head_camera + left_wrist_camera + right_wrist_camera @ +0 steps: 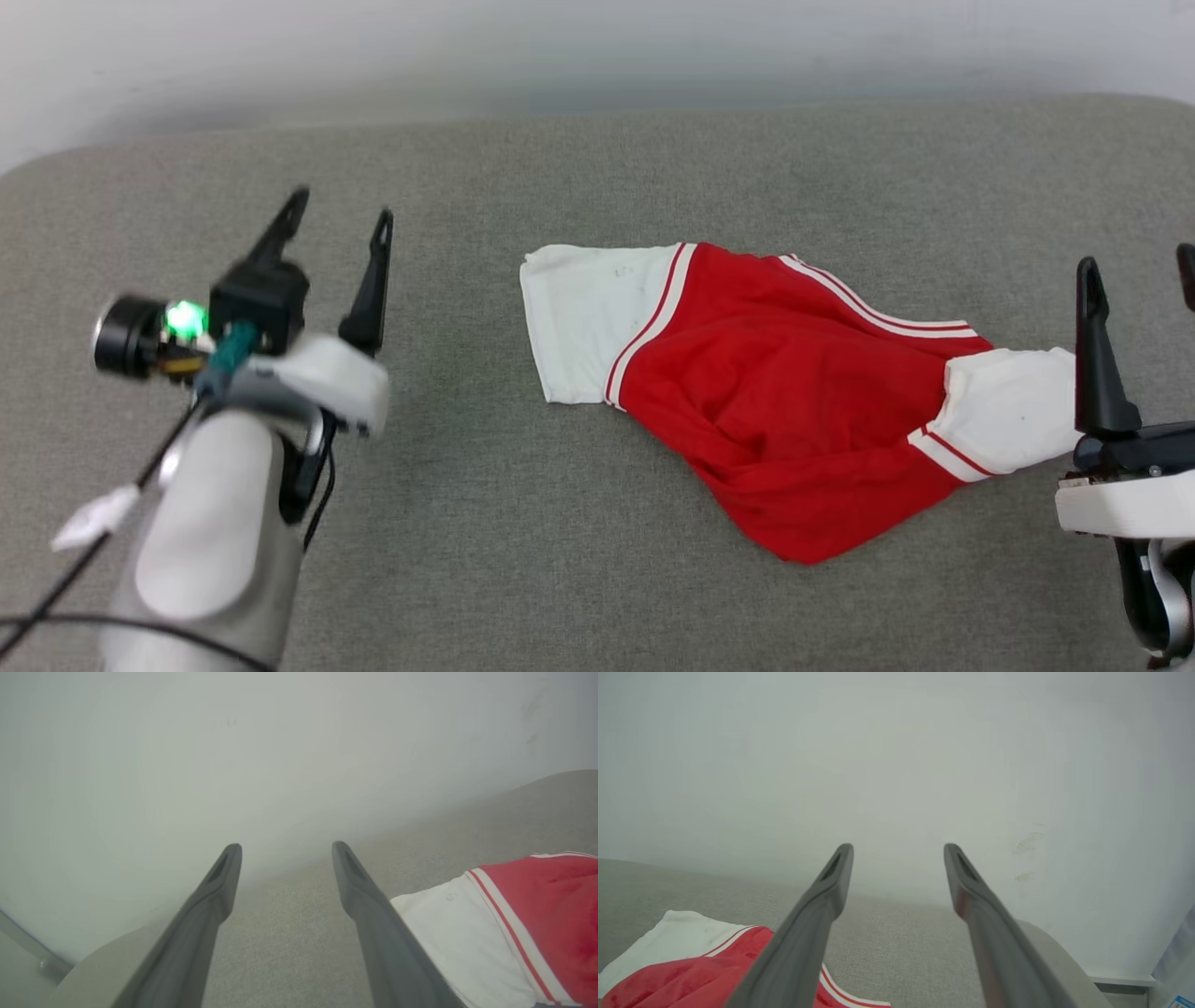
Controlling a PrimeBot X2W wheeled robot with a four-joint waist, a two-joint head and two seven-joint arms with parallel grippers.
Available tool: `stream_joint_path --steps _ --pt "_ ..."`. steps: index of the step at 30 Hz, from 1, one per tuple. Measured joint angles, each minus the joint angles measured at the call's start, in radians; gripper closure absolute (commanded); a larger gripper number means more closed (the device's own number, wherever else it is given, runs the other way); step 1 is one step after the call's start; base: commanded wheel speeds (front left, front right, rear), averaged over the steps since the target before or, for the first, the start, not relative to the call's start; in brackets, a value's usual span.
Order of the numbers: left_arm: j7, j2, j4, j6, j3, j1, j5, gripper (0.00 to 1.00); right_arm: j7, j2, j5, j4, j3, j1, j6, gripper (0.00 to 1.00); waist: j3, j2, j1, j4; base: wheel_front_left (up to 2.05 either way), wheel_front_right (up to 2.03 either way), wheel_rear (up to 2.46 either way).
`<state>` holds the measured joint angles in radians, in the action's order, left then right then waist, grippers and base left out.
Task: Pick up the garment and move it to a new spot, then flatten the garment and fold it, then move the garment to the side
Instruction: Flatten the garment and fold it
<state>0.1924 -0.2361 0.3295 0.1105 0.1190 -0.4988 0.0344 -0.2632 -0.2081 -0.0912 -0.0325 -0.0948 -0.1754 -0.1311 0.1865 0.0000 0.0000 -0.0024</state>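
The left gripper hovers above the grey cloth-covered surface, its two dark fingers spread apart with nothing between them. In its own wrist view the left gripper shows the same open gap, with the T-shirt just off its right finger. That finger looks close to the cloth, but the two do not touch.

To this gripper's right lies the T-shirt, crumpled and skewed on the surface, not spread flat. Its left white sleeve lies fairly smooth and points toward the left gripper, bordered by striped trim. The red body is bunched into soft folds and runs down to a pointed corner.

The right white sleeve reaches almost to the inner finger of the right gripper, whose fingers also stand apart and empty. In the right wrist view the right gripper has the shirt low on its left side.

The fabric looks thin, light and limp, so it will likely sag and drape from any pinch and drag its folds along. Nothing suggests it is fragile or slippery. A good hold seems to be one sleeve seam per gripper, where the layered trim gives thicker cloth to pinch.
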Motion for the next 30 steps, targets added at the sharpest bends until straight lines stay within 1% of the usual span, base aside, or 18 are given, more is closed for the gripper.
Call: stream_joint_path --steps 3,7,10,14,17,21,24,30 --pt "-0.048 -0.014 0.03 0.012 0.033 -0.114 0.024 0.0 0.0 0.039 0.039 -0.085 -0.007 0.025 0.0 0.0 0.021 0.0 0.0 -0.005 0.0 0.0 0.0" --pt "-0.137 -0.04 0.073 0.017 0.113 -0.245 0.063 0.0 0.0 0.079 0.06 -0.134 -0.005 0.048 0.0 0.0 0.049 0.0 0.0 -0.018 0.0 0.0 0.0" --pt "-0.229 -0.075 0.117 0.019 0.22 -0.347 0.159 0.0 0.0 0.098 0.064 -0.158 0.003 0.053 0.0 0.0 0.072 0.0 0.0 -0.034 0.0 0.0 0.0" --pt "-0.377 -0.139 0.157 0.018 0.379 -0.469 0.314 0.0 0.0 0.118 0.065 -0.187 0.001 0.051 0.0 0.0 0.108 0.0 0.0 -0.056 0.0 0.0 0.0" --pt "-0.507 -0.178 0.162 0.019 0.5 -0.54 0.443 0.0 0.0 0.128 0.064 -0.19 0.003 0.046 0.0 0.0 0.14 0.0 0.0 -0.074 0.0 0.0 0.0" --pt "-0.667 -0.252 0.161 0.019 0.651 -0.635 0.596 0.0 0.0 0.14 0.059 -0.188 0.011 0.028 0.0 0.0 0.187 0.0 0.0001 -0.098 0.0 0.0 0.0" --pt "-0.756 -0.292 0.157 0.019 0.755 -0.683 0.676 0.0 0.0 0.145 0.058 -0.184 0.018 0.012 0.0 0.0 0.222 0.0 0.0001 -0.119 0.0 0.0 0.0" --pt "-0.88 -0.344 0.172 0.019 0.931 -0.744 0.792 0.0 0.0 0.152 0.06 -0.178 0.03 -0.011 0.0 0.0 0.276 0.0 0.0001 -0.165 0.0 0.0 0.0"
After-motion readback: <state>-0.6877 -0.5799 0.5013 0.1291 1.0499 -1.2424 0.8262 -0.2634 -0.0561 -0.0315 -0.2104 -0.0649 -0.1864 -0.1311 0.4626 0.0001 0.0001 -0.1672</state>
